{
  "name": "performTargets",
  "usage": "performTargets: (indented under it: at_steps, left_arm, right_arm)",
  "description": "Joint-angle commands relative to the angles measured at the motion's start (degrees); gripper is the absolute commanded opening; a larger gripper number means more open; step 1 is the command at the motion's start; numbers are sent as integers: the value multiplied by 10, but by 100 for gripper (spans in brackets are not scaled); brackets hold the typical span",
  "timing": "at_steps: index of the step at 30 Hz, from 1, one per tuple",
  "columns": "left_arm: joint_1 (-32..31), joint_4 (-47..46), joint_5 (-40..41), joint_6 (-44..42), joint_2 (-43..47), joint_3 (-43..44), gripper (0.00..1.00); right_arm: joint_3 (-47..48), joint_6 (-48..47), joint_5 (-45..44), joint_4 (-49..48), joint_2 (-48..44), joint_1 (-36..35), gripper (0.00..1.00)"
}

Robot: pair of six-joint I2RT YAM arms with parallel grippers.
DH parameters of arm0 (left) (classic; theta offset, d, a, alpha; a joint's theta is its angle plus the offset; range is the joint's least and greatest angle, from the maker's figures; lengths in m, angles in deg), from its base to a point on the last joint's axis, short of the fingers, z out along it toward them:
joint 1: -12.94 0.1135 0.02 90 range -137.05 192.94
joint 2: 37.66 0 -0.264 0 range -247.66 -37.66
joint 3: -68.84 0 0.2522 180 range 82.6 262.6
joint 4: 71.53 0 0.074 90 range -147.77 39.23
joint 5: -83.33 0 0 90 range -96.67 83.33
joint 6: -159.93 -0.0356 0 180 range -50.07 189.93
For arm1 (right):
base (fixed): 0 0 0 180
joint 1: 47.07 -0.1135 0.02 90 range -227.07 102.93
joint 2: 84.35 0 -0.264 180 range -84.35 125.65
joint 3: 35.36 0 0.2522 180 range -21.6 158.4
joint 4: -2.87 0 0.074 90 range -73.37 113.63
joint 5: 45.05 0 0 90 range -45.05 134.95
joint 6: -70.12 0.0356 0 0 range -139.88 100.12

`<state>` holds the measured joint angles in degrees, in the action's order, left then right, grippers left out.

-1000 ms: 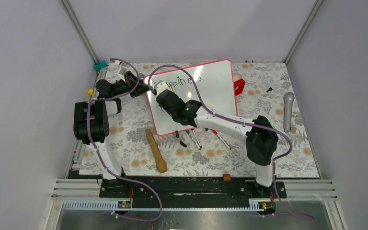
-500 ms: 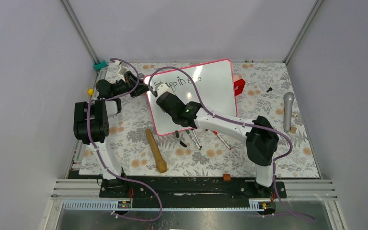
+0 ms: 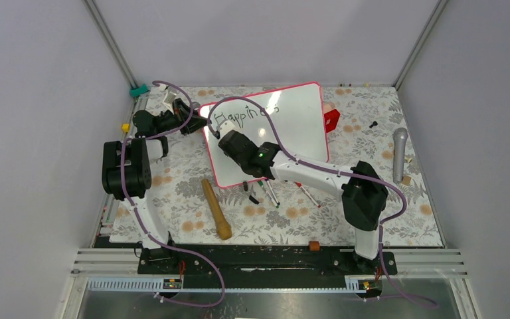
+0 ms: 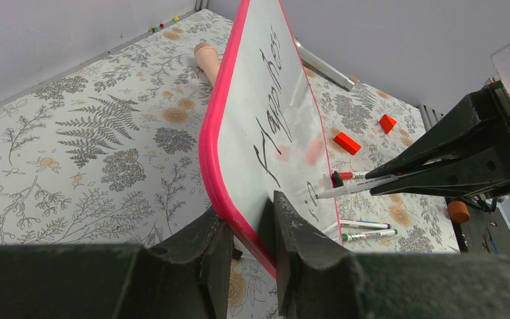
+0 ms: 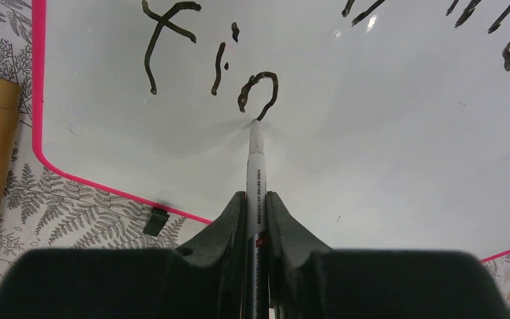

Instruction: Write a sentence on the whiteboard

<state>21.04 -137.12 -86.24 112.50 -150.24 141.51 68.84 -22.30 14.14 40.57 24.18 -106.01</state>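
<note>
The whiteboard (image 3: 295, 126) with its pink-red frame lies tilted on the floral table. My left gripper (image 3: 196, 125) (image 4: 246, 214) is shut on the whiteboard's (image 4: 265, 100) left edge, one finger on each face. My right gripper (image 3: 226, 138) (image 5: 255, 199) is shut on a white marker (image 5: 255, 163) whose tip touches the board (image 5: 385, 146). The sentence (image 3: 247, 113) reads "Happiness" on the upper line. Below it stand "f", "i" and a part-formed "n" (image 5: 260, 90) at the marker tip. The marker (image 4: 353, 188) also shows in the left wrist view.
A wooden handle (image 3: 216, 209) lies near the board's front left corner. Several loose markers (image 3: 273, 194) lie under the right forearm. A red block (image 3: 332, 118) sits at the board's right edge and a grey microphone (image 3: 399, 154) at far right. A black clip (image 5: 155, 220) sits on the frame.
My right gripper with the marker has slid a little toward the board's near side, uncovering the start of the upper line. The left gripper and board have stayed put.
</note>
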Motion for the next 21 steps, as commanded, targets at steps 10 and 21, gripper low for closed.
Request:
performTargets:
  at_steps: [10,21]
  left_arm:
    - [-13,-48,-152,-82,-11,-11,0]
    - [-12,-48,-152,-82,-11,-11,0]
  right_arm:
    - [-13,3,22,-15,-61,3,0]
    - [-16,-5,17,-25,-87,10,0]
